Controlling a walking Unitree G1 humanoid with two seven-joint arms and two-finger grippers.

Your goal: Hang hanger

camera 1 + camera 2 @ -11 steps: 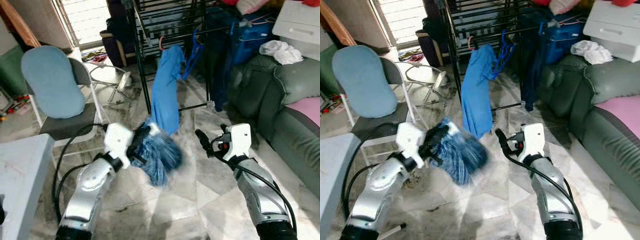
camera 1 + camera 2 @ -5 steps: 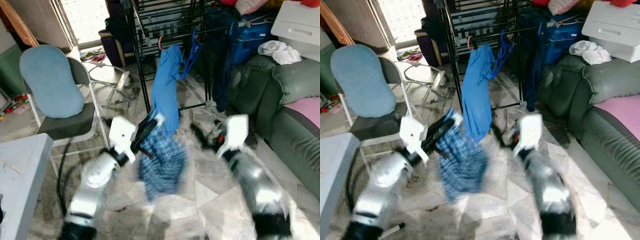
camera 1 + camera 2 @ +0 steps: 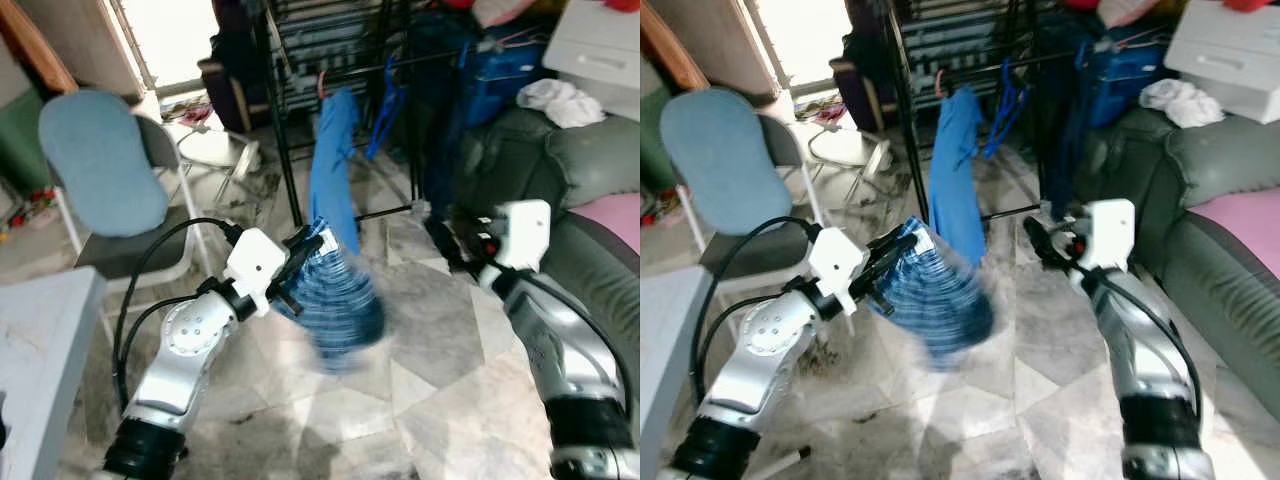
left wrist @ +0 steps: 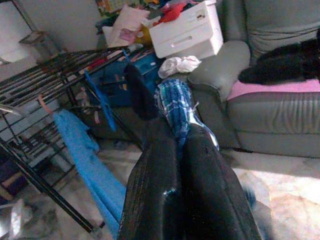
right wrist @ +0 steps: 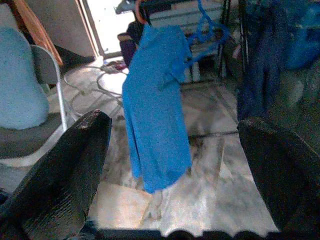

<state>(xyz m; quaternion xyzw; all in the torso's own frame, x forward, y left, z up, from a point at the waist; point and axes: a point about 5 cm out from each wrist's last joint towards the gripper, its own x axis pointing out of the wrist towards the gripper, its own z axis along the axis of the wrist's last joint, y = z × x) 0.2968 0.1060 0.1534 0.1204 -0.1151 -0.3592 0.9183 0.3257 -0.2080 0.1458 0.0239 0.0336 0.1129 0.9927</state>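
We are seeing a blue plaid garment (image 3: 340,300) hanging blurred in the middle of the head views, just below the tip of the left end effector (image 3: 305,247). In the left wrist view the two black fingers (image 4: 155,200) are pressing together with a fold of that plaid cloth pinched between them, so the left end effector is clamping the garment. We cannot make out a hanger inside the cloth.

We are finding the right end effector (image 3: 1038,236) right of centre, raised above the floor and apart from the garment. In the right wrist view its fingers (image 5: 75,160) are standing wide apart with nothing between them.

Behind the plaid garment, in the upper middle of the frame, a plain blue shirt (image 3: 332,165) is hanging from a black drying rack (image 3: 290,120). A blue hanger (image 3: 385,110) is hooked over the same rail just to the right of the shirt, and a dark garment (image 3: 440,140) is hanging further right.

At the left of the frame we are seeing a folding chair (image 3: 150,250) with a pale blue cushion (image 3: 100,165) leaning on its back. A grey sofa (image 3: 570,170) is taking up the right side, with a white cloth (image 3: 560,100) lying on its arm and a white box (image 3: 600,45) above it. The floor (image 3: 420,400) is marbled tile. A pale surface (image 3: 40,340) is showing at the lower left corner.
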